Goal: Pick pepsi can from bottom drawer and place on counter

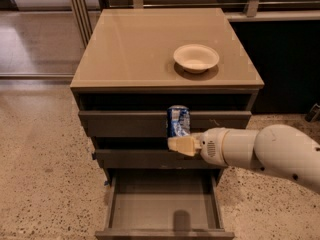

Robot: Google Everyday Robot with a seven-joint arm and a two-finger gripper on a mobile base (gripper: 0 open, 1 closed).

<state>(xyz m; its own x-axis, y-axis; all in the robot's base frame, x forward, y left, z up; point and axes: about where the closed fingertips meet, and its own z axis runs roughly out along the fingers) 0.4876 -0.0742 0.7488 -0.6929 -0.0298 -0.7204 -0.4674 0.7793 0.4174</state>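
Speckled terrazzo floor [45, 174] spreads around a grey-brown cabinet [125, 125] of three drawers, topped by the glossy tan counter [135, 49]. A thick white arm [270, 151] reaches in from the right edge, crossing in front of the cabinet's right side at the height of the middle drawer. The bottom drawer [150, 204] stands pulled out toward the camera, its flat floor bare apart from a small dark shadow near the front. A cream paper bowl [196, 57] sits on the counter, toward its right front. The pepsi can [178, 120] is upright in the air, well above the open drawer and below the counter's edge, in front of the upper drawer fronts. The pincer [179, 144], with its cream fingers, is pinching the can at its lower end.
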